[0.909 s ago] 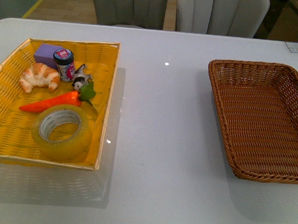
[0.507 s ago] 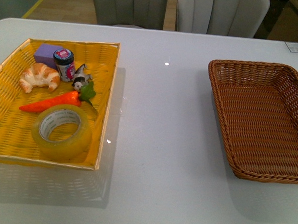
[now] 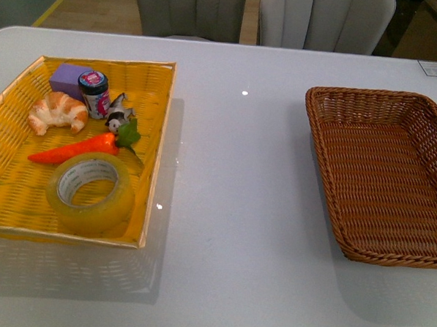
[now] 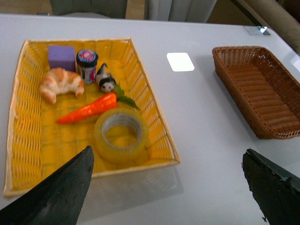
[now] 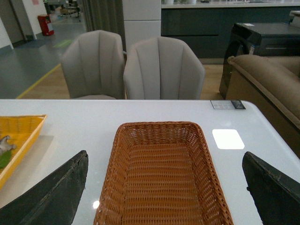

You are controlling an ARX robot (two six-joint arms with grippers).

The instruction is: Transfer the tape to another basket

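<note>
Yellowish translucent packing tape roll [image 3: 91,193] lies flat in the bright yellow woven tray [image 3: 154,175], just beside an orange carrot [image 3: 76,149]. Only the wrist views show the left gripper [image 4: 167,151] and right gripper [image 5: 164,153] — black fingers spread wide, empty, partly cropped. The ribbed dark brown wicker basket [image 3: 379,179] sits well apart.

The tape [image 3: 91,215] is translucent yellow with a white printed core, and the tray [image 3: 11,196] is a bright yellow weave. The basket [image 3: 379,172] is brown wicker. The tabletop [image 3: 237,223] is plain white. The carrot [image 3: 76,149] is orange with green leaves, and the small figurine [image 3: 119,117] looks black and white.
</note>
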